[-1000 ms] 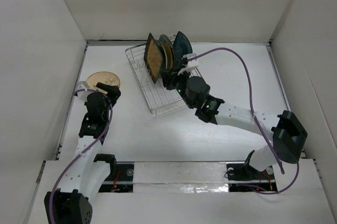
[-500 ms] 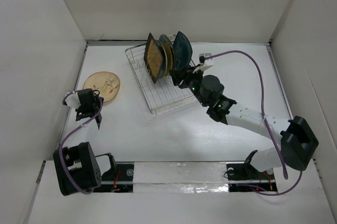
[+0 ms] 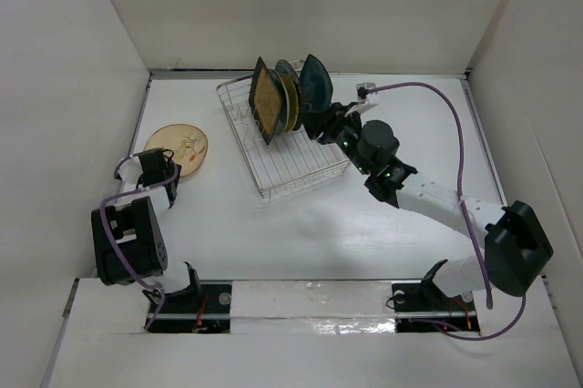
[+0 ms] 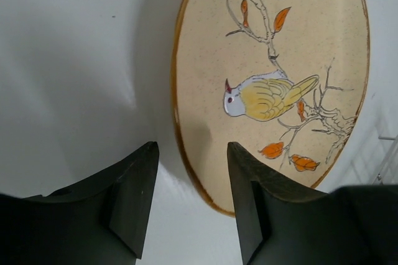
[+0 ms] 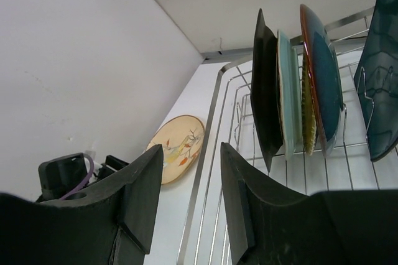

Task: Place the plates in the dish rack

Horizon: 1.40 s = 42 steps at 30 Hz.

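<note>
on the white table (image 3: 273,224), the spread left gripper (image 4: 189,172) faces the tan plate (image 4: 273,41), whose bird (image 4: 264,97) its wrist view shows.

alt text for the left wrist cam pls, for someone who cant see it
A tan round plate painted with a yellow bird on a branch with orange leaves lies flat on the white table. The left gripper is open, the plate's near rim showing between its two dark fingers.
</note>
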Available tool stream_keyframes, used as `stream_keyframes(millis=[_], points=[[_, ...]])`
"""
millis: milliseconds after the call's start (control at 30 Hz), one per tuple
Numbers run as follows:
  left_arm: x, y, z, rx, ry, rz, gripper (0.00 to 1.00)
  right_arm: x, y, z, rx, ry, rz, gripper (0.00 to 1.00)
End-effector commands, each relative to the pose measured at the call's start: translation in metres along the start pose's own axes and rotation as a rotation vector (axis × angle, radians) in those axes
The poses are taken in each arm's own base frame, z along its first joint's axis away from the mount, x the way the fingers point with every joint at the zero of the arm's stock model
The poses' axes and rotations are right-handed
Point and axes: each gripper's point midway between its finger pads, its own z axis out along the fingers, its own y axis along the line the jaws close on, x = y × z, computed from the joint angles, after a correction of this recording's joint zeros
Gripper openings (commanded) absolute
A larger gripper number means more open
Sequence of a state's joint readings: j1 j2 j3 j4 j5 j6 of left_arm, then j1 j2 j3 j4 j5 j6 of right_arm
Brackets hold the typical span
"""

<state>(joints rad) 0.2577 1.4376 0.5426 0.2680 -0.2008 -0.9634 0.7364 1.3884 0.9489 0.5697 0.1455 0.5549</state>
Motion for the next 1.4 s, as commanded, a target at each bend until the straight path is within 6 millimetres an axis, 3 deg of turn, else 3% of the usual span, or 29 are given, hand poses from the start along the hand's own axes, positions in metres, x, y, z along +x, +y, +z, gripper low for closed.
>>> stream_keyframes(millis=[0, 200, 267, 300, 333, 467, 667, 900, 1033, 1200, 1233, 1267, 1367], points=[[-0.002, -0.021, 0.009, 0.067, 0.010, -0.043, 0.44, -0.009, 0.011, 0.001, -0.066, -0.029, 0.029, 0.48], [-0.006, -0.034, 0.007, 0.120, 0.001, -0.061, 0.31, -0.005, 0.010, 0.004, -0.067, -0.020, 0.030, 0.48], [-0.004, -0.030, 0.007, 0.125, 0.000, -0.065, 0.22, -0.004, 0.011, 0.003, -0.070, -0.016, 0.029, 0.47], [-0.005, -0.034, 0.006, 0.149, -0.009, -0.080, 0.14, -0.005, 0.012, 0.003, -0.072, -0.016, 0.029, 0.47], [-0.005, -0.035, 0.006, 0.156, -0.012, -0.080, 0.00, -0.004, 0.011, 0.003, -0.070, -0.014, 0.029, 0.47], [-0.009, -0.029, 0.002, 0.169, -0.034, -0.098, 0.00, -0.008, 0.012, 0.000, -0.070, -0.019, 0.025, 0.47], [-0.037, -0.054, -0.041, 0.334, -0.134, -0.123, 0.00, -0.014, 0.017, -0.003, -0.073, -0.014, 0.011, 0.48], [-0.073, -0.087, -0.109, 0.519, -0.234, -0.133, 0.00, 0.006, 0.040, 0.002, -0.118, 0.076, -0.037, 0.56], [-0.079, -0.098, -0.136, 0.600, -0.245, -0.118, 0.00, 0.019, 0.050, 0.007, -0.139, 0.120, -0.057, 0.64], [-0.081, -0.111, -0.170, 0.712, -0.232, -0.108, 0.00, 0.049, 0.079, 0.016, -0.287, 0.254, -0.052, 0.75], [-0.078, -0.115, -0.176, 0.740, -0.214, -0.098, 0.00, 0.065, 0.075, 0.022, -0.288, 0.301, -0.057, 0.78], [-0.078, -0.121, -0.186, 0.777, -0.202, -0.085, 0.00, 0.059, 0.085, 0.030, -0.314, 0.299, -0.058, 0.81], [-0.076, -0.132, -0.211, 0.862, -0.173, -0.065, 0.00, 0.072, 0.090, 0.045, -0.340, 0.351, -0.058, 0.90]])
